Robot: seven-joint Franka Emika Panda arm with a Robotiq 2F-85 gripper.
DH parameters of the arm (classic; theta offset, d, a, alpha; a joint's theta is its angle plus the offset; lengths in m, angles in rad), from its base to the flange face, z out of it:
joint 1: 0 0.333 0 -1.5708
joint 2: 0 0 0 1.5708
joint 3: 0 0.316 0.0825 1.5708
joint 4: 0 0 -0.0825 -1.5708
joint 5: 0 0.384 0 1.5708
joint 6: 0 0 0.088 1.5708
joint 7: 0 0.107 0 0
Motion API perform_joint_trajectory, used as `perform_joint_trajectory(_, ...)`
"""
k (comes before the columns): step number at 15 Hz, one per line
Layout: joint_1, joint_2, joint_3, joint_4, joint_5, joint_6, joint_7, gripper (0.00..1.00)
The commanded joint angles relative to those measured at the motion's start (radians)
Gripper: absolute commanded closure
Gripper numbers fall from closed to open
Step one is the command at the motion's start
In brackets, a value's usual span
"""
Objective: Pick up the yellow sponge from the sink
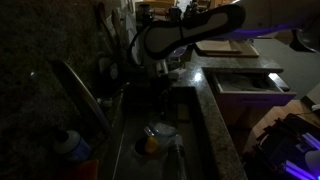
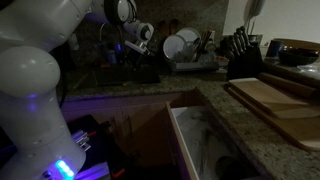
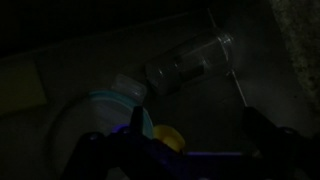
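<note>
Dim kitchen: the yellow sponge point(image 3: 20, 88) lies flat and untouched on the floor of the sink point(image 1: 180, 112), on the side of the basin away from the speckled worktop point(image 3: 300, 30) edge. A clear teal-rimmed lid point(image 3: 95, 112), an orange lump point(image 3: 168, 136) and a clear glass point(image 3: 190, 65) lie between. The gripper point(image 3: 175, 145) hangs above, fingers spread and empty. Descent, grasp and lift all appear undone.
</note>
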Motion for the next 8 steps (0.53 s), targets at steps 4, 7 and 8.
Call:
perform_joint_trajectory(4, 0.011, 0.009, -0.024, 0.010, -0.016, -0.089, 0.146, 0.00)
perform_joint_trajectory(7, 0.012, 0.011, -0.023, 0.010, -0.016, -0.087, 0.144, 0.00)
perform_joint_trajectory(8, 0.018, 0.013, -0.041, -0.004, -0.006, -0.076, 0.220, 0.00)
